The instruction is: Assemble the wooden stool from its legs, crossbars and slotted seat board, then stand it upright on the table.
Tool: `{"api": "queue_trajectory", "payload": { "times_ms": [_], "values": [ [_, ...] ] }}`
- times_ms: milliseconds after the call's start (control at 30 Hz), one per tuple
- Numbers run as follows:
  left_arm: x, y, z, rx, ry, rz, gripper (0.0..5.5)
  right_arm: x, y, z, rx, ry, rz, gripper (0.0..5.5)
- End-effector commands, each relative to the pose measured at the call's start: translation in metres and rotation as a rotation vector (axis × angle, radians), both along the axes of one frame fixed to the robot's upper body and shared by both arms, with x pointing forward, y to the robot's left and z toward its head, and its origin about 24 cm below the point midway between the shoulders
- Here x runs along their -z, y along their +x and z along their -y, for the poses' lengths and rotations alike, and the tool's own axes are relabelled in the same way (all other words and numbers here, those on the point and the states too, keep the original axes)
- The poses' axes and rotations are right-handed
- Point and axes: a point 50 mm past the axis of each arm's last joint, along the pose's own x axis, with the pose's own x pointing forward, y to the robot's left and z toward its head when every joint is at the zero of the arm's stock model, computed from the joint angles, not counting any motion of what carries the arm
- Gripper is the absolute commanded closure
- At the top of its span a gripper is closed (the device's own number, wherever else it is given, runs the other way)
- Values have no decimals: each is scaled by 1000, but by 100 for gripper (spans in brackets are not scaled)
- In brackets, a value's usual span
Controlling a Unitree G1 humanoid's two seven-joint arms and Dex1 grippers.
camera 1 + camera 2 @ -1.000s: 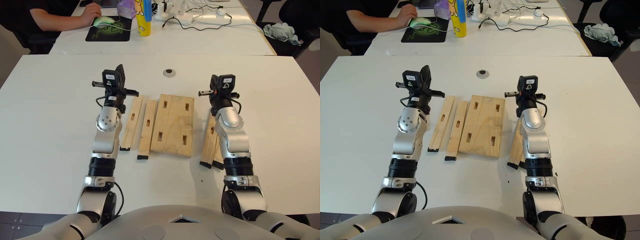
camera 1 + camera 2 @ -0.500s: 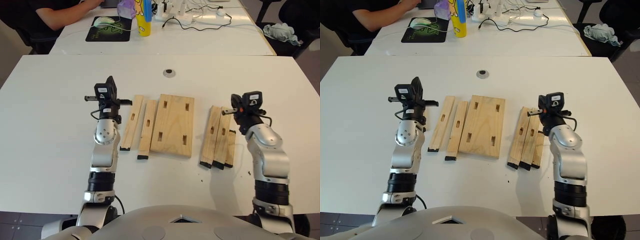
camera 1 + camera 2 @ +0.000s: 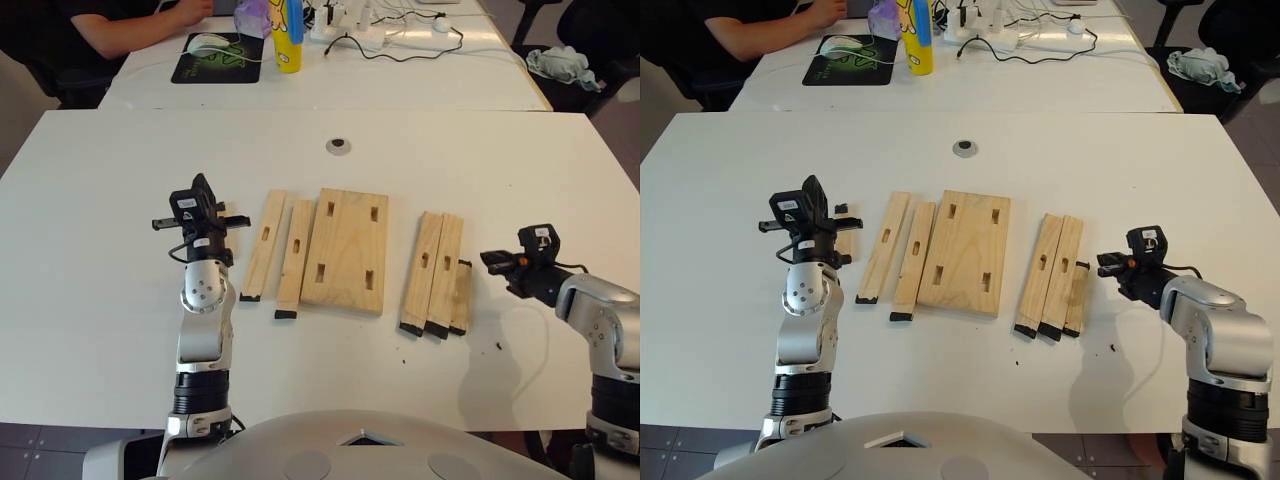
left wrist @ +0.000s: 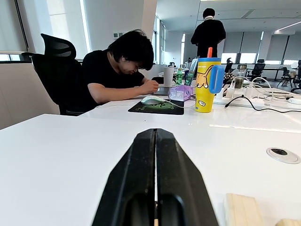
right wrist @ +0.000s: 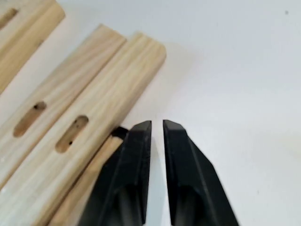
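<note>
1. Bench [image 3: 100, 300]: white top. All the stool parts lie flat on it, unassembled.
2. Slotted seat board [image 3: 346, 250]: flat at the middle of the bench, four slots facing up, long side running away from the robot.
3. Left pair of legs [image 3: 263, 245]: two slotted legs side by side, just left of the seat board. Black tips are at the near ends.
4. Right pair of legs [image 3: 423, 258]: two slotted legs pressed together, lying a little apart from the board's right edge.
5. Thinner stick [image 3: 461, 297]: lies against the outer side of the right pair. It is shorter than the legs and has a black end.
6. Left pincer [image 4: 155, 134]: fingers pressed together, nothing between them. It is well above another short stick, left of the left pair of legs.
7. Right pincer [image 5: 157, 125]: fingers a narrow slit apart, holding nothing. It points at the right pair of legs from the right, just beside the thinner stick; cannot tell if it touches the stick.
8. Yellow tumbler [image 4: 205, 84]: blue handle, orange straw, upright on the far desk. Contents cannot be seen.
9. Round grommet [image 3: 339, 146]: set in the bench beyond the seat board.
</note>
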Motion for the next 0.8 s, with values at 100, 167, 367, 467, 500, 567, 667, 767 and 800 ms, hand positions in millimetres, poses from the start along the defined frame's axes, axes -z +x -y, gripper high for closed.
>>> {"api": "queue_trajectory", "payload": {
  "times_ms": [100,167,367,467,500,567,667,767,800],
  "values": [
    [2,-4,-3,-27,7,-12,550,-4,3,9,34,176,-78,414],
    [2,-4,-2,-28,7,-12,550,-3,3,8,45,235,-91,385],
    [3,-5,-2,-28,2,-13,550,-1,0,6,-19,245,-130,299],
    [3,-6,-2,-26,-1,-14,550,3,-2,4,-69,194,-133,299],
    [3,-6,-2,-27,-2,-14,550,5,-3,3,-77,200,-140,299],
    [3,-6,-1,-25,-3,-16,550,10,-7,-1,-119,188,-154,299],
    [4,-6,-1,-24,-3,-18,550,15,-12,-7,-178,158,-160,299],
    [4,-6,-1,-20,-5,-21,550,17,-17,-14,-242,132,-162,299],
    [4,-6,-1,-20,-5,-22,550,18,-17,-15,-265,104,-154,299]
  ]
}}
